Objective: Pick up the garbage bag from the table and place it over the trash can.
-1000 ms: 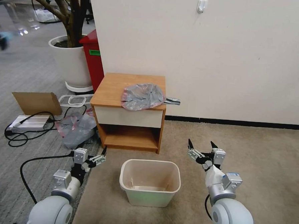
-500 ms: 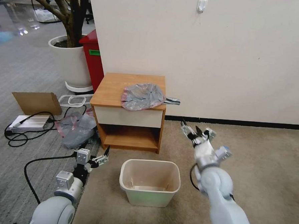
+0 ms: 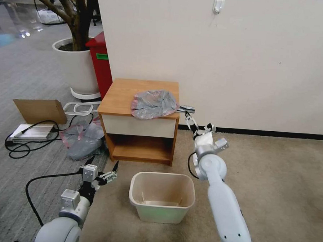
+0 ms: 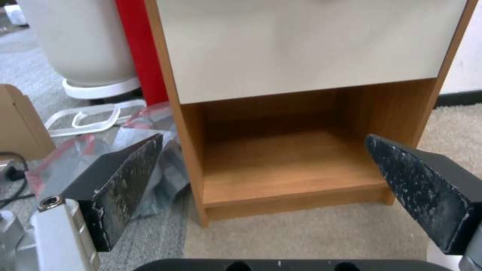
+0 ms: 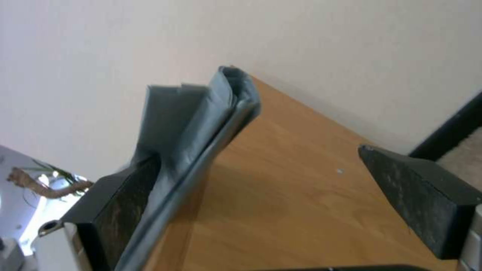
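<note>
The garbage bag (image 3: 153,104), crumpled grey plastic with a pink rim, lies on the right half of the table (image 3: 128,92). A folded grey plastic strip (image 3: 186,108) sticks out past the table's right edge. My right gripper (image 3: 197,122) is open just below and beside that strip. In the right wrist view the strip (image 5: 201,124) runs along one finger (image 5: 120,203) of the right gripper (image 5: 256,156), against the table's wooden side (image 5: 281,195). The cream trash can (image 3: 160,213) stands on the carpet in front of the table. My left gripper (image 3: 103,165) hangs open, low at the can's left; in the left wrist view this gripper (image 4: 263,140) faces the table's lower shelf (image 4: 281,165).
Left of the table stand a red bin (image 3: 99,63) and a white plant pot (image 3: 76,67). A grey-and-pink plastic heap (image 3: 82,136), black cables (image 3: 26,144) and cardboard (image 3: 39,111) lie on the floor at the left. Open carpet stretches to the right; the wall is behind.
My right arm has reached forward from beside the trash can to the table's right edge. The left gripper has shifted slightly to the right.
</note>
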Motion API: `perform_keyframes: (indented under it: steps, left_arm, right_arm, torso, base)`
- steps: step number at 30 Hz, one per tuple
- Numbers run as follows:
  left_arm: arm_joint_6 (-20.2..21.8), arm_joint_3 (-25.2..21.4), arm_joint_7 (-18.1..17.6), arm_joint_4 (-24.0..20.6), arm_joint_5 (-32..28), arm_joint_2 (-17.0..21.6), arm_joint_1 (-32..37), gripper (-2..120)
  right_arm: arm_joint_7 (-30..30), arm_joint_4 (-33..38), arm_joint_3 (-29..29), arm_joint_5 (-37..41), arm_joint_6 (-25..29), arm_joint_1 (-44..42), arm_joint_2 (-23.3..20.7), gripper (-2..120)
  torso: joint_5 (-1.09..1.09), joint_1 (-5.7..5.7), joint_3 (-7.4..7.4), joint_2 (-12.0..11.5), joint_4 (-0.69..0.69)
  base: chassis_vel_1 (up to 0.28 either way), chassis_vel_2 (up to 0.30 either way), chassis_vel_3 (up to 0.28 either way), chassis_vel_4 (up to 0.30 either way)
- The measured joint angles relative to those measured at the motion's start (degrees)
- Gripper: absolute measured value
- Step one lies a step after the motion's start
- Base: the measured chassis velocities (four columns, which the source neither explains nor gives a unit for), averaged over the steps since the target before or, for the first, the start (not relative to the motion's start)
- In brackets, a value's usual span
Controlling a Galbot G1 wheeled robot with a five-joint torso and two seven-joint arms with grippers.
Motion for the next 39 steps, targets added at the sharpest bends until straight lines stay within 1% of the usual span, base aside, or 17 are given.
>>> perform_keyframes:
  steps: [8,14,17,21,23,24,27,30,31,33,34,35,36,37,39]
  left_arm:
    - [-0.4,0.2,0.0,0.0,0.9,-0.5,0.4,100]
    - [-0.9,0.2,0.0,0.3,1.2,-0.9,0.6,100]
    - [-1.0,0.3,0.0,0.4,1.2,-0.9,0.5,100]
    - [-1.1,0.9,0.0,0.5,1.8,-1.4,0.5,100]
    - [-1.1,1.0,0.0,0.5,1.9,-1.5,0.5,100]
    - [-1.3,1.0,-0.1,0.5,2.0,-1.6,0.7,99]
    - [-1.5,0.7,-0.1,0.5,2.0,-1.4,0.7,99]
    - [-1.6,0.6,-0.2,0.5,2.1,-1.4,0.8,99]
    - [-1.7,0.6,-0.2,0.5,2.1,-1.4,0.8,99]
    - [-1.7,0.6,-0.2,0.5,2.1,-1.4,0.8,99]
    - [-1.8,0.6,-0.3,0.5,2.1,-1.5,0.8,99]
    - [-1.8,0.7,-0.3,0.5,2.2,-1.6,0.8,99]
    - [-1.9,0.9,-0.3,0.5,2.3,-1.7,0.8,99]
    - [-1.9,0.9,-0.3,0.5,2.3,-1.7,0.8,99]
    - [-1.9,1.1,-0.3,0.6,2.5,-1.7,0.8,99]
  right_arm:
    - [-0.7,-1.4,0.5,-0.6,0.5,1.7,1.4,100]
    - [-1.1,1.4,0.4,-1.1,0.4,0.1,0.5,100]
    - [-1.2,1.4,0.7,-0.5,0.4,0.5,0.5,100]
    - [-1.2,-0.7,0.9,1.7,0.3,2.9,1.1,100]
    - [-1.2,-1.4,0.8,1.9,0.2,3.5,1.5,100]
    - [-1.4,-3.0,0.7,1.9,0.1,4.7,2.2,100]
    - [-1.6,-3.6,0.9,1.7,0.1,5.2,2.2,100]
    - [-1.9,-4.2,0.9,1.5,0.3,5.6,2.2,95]
    - [-2.1,-4.5,0.9,1.2,0.5,5.7,2.2,92]
    - [-2.1,-4.6,0.9,1.1,0.5,5.8,2.2,91]
    - [-2.3,-5.0,1.0,0.9,0.7,5.8,2.2,81]
    - [-2.3,-5.2,0.9,0.8,0.8,5.9,2.2,78]
    - [-2.4,-5.6,1.0,0.7,0.9,5.9,2.2,71]
    - [-2.4,-5.6,1.0,0.7,0.9,5.9,2.2,71]
    - [-2.7,-6.2,1.1,0.4,1.1,6.1,2.2,63]
  torso:
    - [0.00,0.00,0.00,0.0,-0.01]
    - [0.00,0.00,0.00,0.0,-0.02]
    - [0.01,0.00,0.00,0.0,-0.02]
    - [0.01,0.00,0.00,0.0,-0.02]
    - [0.00,0.00,0.00,0.0,-0.01]
    - [0.01,0.00,0.00,0.0,0.00]
    - [0.00,-0.01,0.00,0.0,-0.01]
    - [0.00,-0.01,0.00,0.0,-0.01]
    - [0.00,-0.01,0.00,0.0,0.00]
    - [0.00,-0.01,0.00,0.0,-0.01]
    - [0.00,0.00,0.00,0.0,-0.01]
    - [0.01,0.00,0.00,0.0,-0.01]
    - [0.00,0.00,0.00,0.0,-0.02]
    - [0.00,0.00,0.00,0.0,-0.02]
    - [0.00,0.00,0.00,0.0,-0.01]
  base:
    - [0.000,0.000,0.000,0.000]
    - [0.000,0.000,0.000,0.000]
    - [0.000,0.000,0.000,0.000]
    - [0.000,0.000,0.000,0.000]
    - [0.000,0.000,0.000,0.000]
    - [0.000,0.000,0.000,0.000]
    - [0.000,0.000,0.000,0.000]
    - [0.000,0.000,0.000,0.000]
    - [0.000,0.000,0.000,0.000]
    - [0.000,0.000,0.000,0.000]
    - [0.000,0.000,0.000,0.000]
    - [0.000,0.000,0.000,0.000]
    - [0.000,0.000,0.000,0.000]
    - [0.000,0.000,0.000,0.000]
    - [0.000,0.000,0.000,0.000]
